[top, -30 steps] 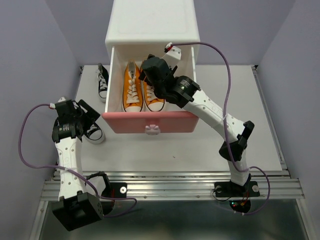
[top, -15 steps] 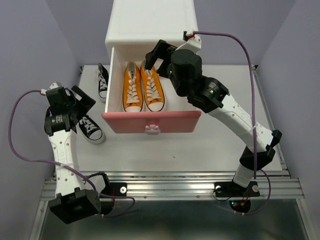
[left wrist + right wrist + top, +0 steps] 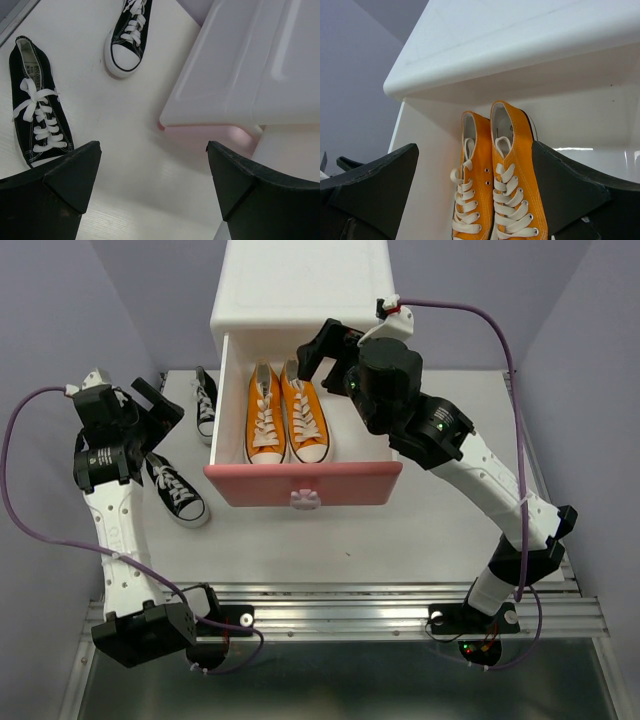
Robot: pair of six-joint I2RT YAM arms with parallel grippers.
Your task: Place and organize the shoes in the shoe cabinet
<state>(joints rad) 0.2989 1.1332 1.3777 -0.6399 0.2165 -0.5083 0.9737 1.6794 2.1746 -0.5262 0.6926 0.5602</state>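
1. Lifted since a second ago, both arms hang open-jawed and empty: left gripper [image 3: 157, 403] near the black shoes [image 3: 178, 492], right gripper [image 3: 322, 348] over the drawer [image 3: 300, 483].
2. Black shoes wait on the table [image 3: 400, 530], unstowed.
3. Orange shoes [image 3: 285, 415] sit paired in the open drawer; the job looks half done.

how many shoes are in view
4. Two orange shoes lie side by side in the open drawer; two black shoes lie on the table, left of it. None looks hidden.
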